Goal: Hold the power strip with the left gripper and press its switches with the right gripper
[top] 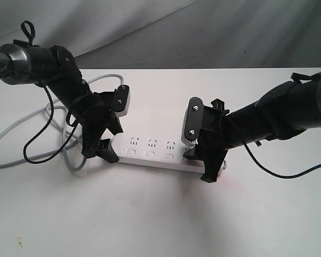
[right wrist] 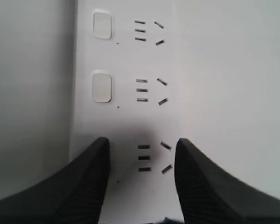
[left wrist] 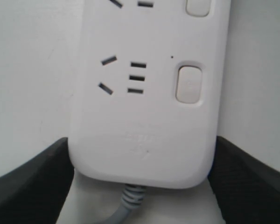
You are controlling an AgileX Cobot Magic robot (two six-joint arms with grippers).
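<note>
- table (top: 150, 219): bearing the power strip (top: 156, 158), which is lying flat near its middle, sockets up.
- left gripper (top: 111, 142): jaws are clasping the strip's cord end across its width.
- right gripper (top: 200, 164): jaws are standing released, 1 fingertip (right wrist: 95, 177) lying over the switch row.
- switches (top: 149, 154): 3 are showing between the 2 grippers.

We're seeing the power strip (left wrist: 144, 130) as smooth white plastic, faintly satin; its switches (left wrist: 189, 84) are showing the same smooth plastic. The cord (left wrist: 128, 200) leaving the strip's end is looking grey, rubbery and ribbed at the collar. On the left gripper (left wrist: 141, 140), the pads (left wrist: 32, 186) beside the strip are reading matt black, finely grained; on the right gripper (right wrist: 142, 141), the pads (right wrist: 210, 186) over the strip are reading matt black, ribbed. The table (top: 150, 214) under the strip is looking matt white.
</note>
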